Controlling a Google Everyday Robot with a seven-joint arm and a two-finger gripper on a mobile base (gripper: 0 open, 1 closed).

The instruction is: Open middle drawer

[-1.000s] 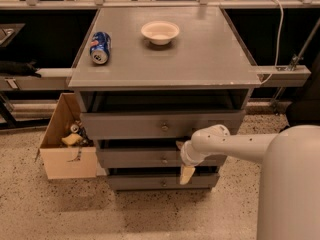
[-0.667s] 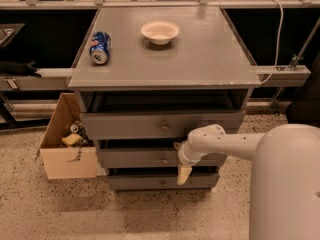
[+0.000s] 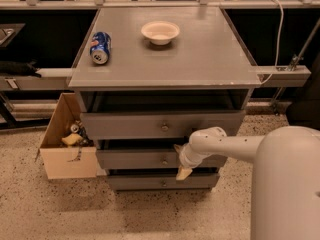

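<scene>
Located middle drawer [image 3: 132, 160] in cabinet [image 3: 200, 54], between top drawer [image 3: 122, 126] and bottom drawer [image 3: 135, 182], front showing little extension. Noted gripper [image 3: 180, 160] at that front, just right of knob [image 3: 165, 161], fingers [image 3: 183, 173] spread apart, grasping nothing. Judged drawer rigid, moderately weighted, sliding on runners (contents unseen). Judged knob small, smooth, prone to slipping; advised pinching it squarely and pulling straight out.
</scene>
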